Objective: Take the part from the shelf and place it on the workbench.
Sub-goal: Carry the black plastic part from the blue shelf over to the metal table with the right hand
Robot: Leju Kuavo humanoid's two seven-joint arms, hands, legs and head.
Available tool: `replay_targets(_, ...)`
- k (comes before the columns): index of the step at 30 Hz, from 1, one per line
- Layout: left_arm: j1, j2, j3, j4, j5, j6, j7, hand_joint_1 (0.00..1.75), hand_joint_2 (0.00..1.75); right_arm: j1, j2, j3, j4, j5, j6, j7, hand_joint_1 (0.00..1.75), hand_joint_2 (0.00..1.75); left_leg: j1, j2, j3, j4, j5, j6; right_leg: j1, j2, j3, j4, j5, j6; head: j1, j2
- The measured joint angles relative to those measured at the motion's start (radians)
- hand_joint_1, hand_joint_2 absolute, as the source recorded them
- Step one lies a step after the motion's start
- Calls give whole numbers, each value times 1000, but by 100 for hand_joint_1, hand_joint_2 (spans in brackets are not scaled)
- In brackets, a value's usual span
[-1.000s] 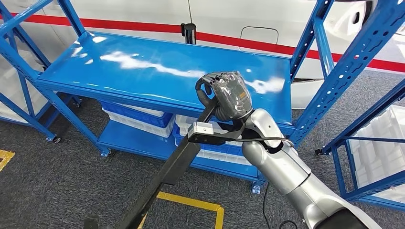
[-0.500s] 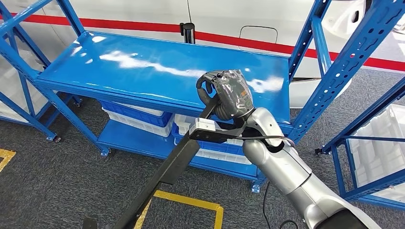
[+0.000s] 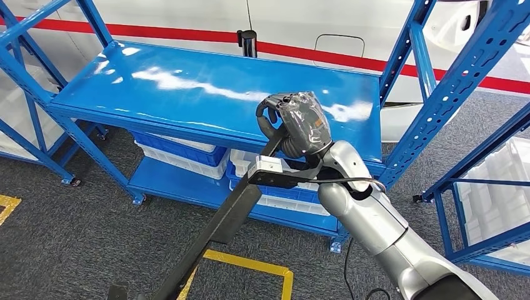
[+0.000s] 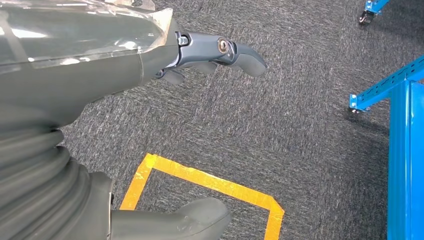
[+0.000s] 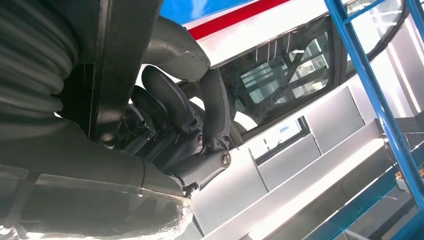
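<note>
Part: long black bar, held at its upper end by the right hand, running down and toward the robot, away from the blue shelf, w/ its lower end hanging above the grey carpet near the yellow tape outline. It's off the shelf deck; the gripped end sits just in front of the deck's front edge, towards the right-hand end. Right hand is wrapped in clear plastic, fingers curled tight round the bar, thumb folded over from the other side; right wrist view shows the dark bar passing through that closed fist. A small white-topped block on a black bracket sits below the wrist, right beside the bar.

Left hand hangs over the carpet, holding nothing; thumb and fingers apart, one dark finger stretched out. Yellow tape corner lies on the floor under it, and a blue rack upright stands at the side.

Shelf's top deck is glossy blue. Lower level carries a blue bin and white bins. Behind the shelf, a white car w/ a red barrier belt in front of it; another blue rack w/ white trays stands off the shelf's right end.
</note>
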Motion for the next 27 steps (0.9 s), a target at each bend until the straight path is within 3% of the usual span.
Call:
replay_targets(12,0,0,0,0,2,0,-2,0,175,0,0,0,0,2,3,0,162,175,1,0,-2,1,-1,0,-2,0,0,-1,1,1,0,0)
replay_targets(16,0,1,0,0,4,1,-3,0,175,0,3,-1,-2,4,4,0,162,175,0,1,6,-17,15,22,-5,0,2,-11,9,20,-1,0)
replay_targets(18,-2,0,-1,0,4,2,-4,0,175,-1,2,-1,-3,3,4,0,162,175,8,6,17,-50,34,32,-1,1,-22,38,-26,17,1,0)
replay_targets(19,-2,-1,-1,0,4,2,-4,0,175,-1,1,-1,-4,3,4,0,162,175,12,8,18,-58,40,33,-4,1,-47,94,-56,14,1,0)
replay_targets(21,-2,-3,-1,0,4,2,-4,0,175,2,-1,-1,-4,3,4,0,162,175,16,8,8,-60,48,28,-11,1,-101,219,-111,18,2,0)
replay_targets(22,-2,-3,-1,0,4,2,-4,0,175,5,-3,-1,-4,3,4,0,162,175,19,8,2,-58,51,23,-17,1,-112,250,-121,26,2,0)
replay_targets(23,-2,-4,-1,0,4,2,-4,0,175,7,-4,-1,-3,3,4,0,162,175,23,8,-5,-55,54,17,-24,1,-105,244,-117,38,2,0)
replay_targets(25,-2,-6,-2,0,5,0,-4,0,175,8,-6,0,-3,3,4,0,162,175,35,7,-23,-38,58,1,-40,0,-37,125,-75,69,2,0)
replay_targets(26,-2,-5,-2,0,5,-1,-4,0,175,8,-5,0,-4,3,4,0,162,175,38,6,-33,-27,58,-9,-42,1,-7,67,-56,78,4,0)
replay_targets(27,-2,-4,-2,0,5,-2,-4,0,175,7,-6,0,-4,4,5,0,162,175,40,6,-42,-16,58,-20,-41,3,12,29,-44,77,4,0)
